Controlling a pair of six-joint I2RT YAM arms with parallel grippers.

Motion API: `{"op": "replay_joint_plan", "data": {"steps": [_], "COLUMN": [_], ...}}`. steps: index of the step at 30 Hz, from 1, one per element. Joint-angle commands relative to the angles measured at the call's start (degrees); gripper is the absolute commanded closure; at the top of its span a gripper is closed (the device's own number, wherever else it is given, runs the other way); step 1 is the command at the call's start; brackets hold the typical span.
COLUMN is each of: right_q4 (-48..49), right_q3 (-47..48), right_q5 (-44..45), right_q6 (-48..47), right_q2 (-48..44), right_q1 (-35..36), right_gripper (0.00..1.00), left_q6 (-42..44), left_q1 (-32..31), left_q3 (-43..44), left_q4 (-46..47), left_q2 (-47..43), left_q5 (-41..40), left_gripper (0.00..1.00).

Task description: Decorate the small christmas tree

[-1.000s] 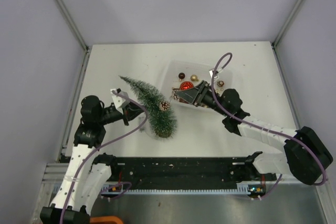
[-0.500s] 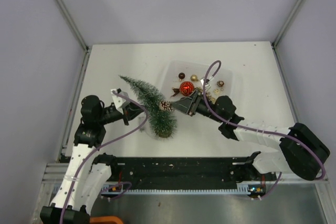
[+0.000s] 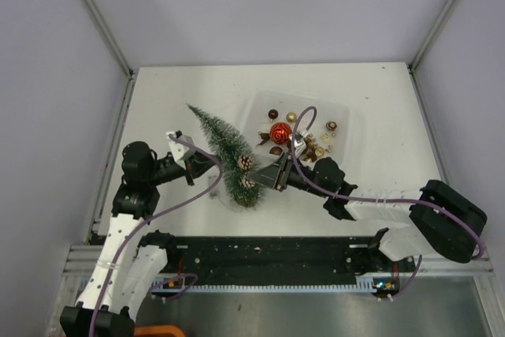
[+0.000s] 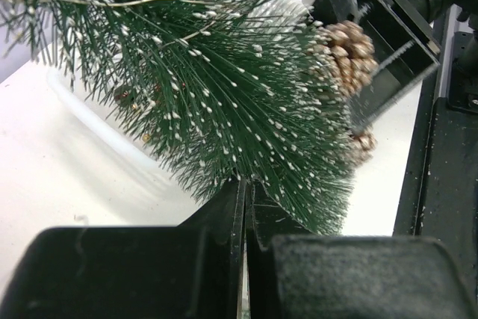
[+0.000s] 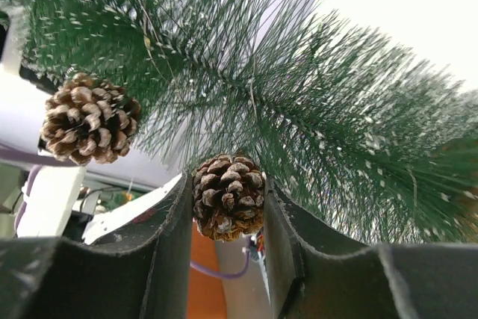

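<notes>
Small christmas tree: centre-left of the top view, slanted, tip to the upper left, wide end to the lower centre; just left of the tray.
Left tool: at the tree's left flank; fingers pressed together at the bristles in the left wrist view; cannot tell whether a bristle is pinched.
Right tool: at the tree's lower right side, clamped on the held pinecone, pushed in among the lower bristles.
Second pinecone: hanging in the branches, upper left of the right wrist view, apart from the held one.
Tray: clear, right of the tree on the white tabletop; red bauble and smaller ornaments inside.
</notes>
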Motion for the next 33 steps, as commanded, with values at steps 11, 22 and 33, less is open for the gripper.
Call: {"op": "replay_joint_plan", "data": {"steps": [11,22,33], "right_q4": [-6.65,-38.39,-32.27], "right_q3": [0.85,6.9,20.71], "right_q5": [4.25,3.47,-7.86], "right_q6": [-4.78,-17.96,-19.3], "right_q2": [-7.36,-28.39,-14.52], "right_q1": [4.59,-6.99,-16.68], "right_gripper": [0.85,0.84,0.85], "left_q6": [-1.62,1.62,5.32], "left_q1": [-0.33,-0.42,-0.86], "left_q3": [1.97,3.02,5.04], "left_q4": [6.4,5.26,1.31], "left_q2": [2.48,3.79,4.85], "left_q5": [-0.45,3.07,5.79], "left_gripper": [1.0,1.0,1.0]}}
